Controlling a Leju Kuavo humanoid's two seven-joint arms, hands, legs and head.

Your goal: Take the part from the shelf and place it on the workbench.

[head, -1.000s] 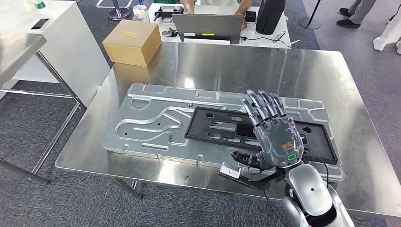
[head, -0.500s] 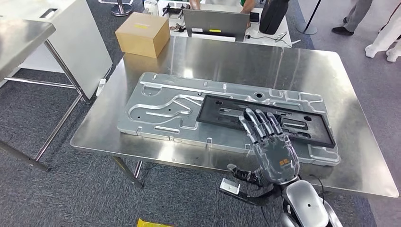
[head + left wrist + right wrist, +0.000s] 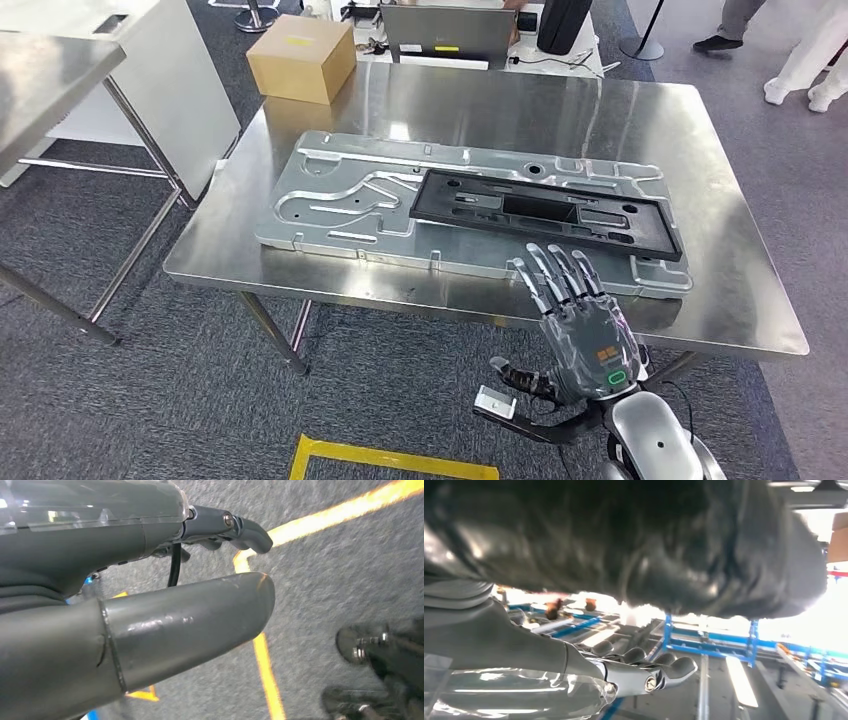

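The black part (image 3: 548, 212), a long flat frame w/ rectangular cutouts, lies in the centre-right of the head view, on top of the silver machined plate (image 3: 340, 195). It sits slightly tilted, covering the plate's right half; the plate's left half w/ its curved grooves is bare. Plate rests flat on the steel workbench (image 3: 690, 130), which takes up the middle of the frame.

Right hand (image 3: 580, 325) is low, centre-right of the head view, just below the workbench's near edge. Back of hand faces the camera, fingers (image 3: 553, 280) straight and spread, tips overlapping the table edge in the pic; thumb out to the left. Holds nothing, not touching the part. Right wrist view: fingers (image 3: 664, 670) extended, nothing in them, blue racking blurred beyond.

Left hand (image 3: 150, 580) in the left wrist view: thick grey thumb and a darker finger (image 3: 245, 530) over grey carpet w/ a yellow floor line (image 3: 265, 665). Nothing seen in it, but can't tell how far open the fingers are.

Around: cardboard box (image 3: 302, 58) at the workbench's upper-left corner; laptop (image 3: 445, 35) top centre on a table behind; second steel table (image 3: 55, 70) at the upper left; people's legs (image 3: 800, 60) at the upper right; yellow tape (image 3: 390, 458) on the carpet at bottom centre.
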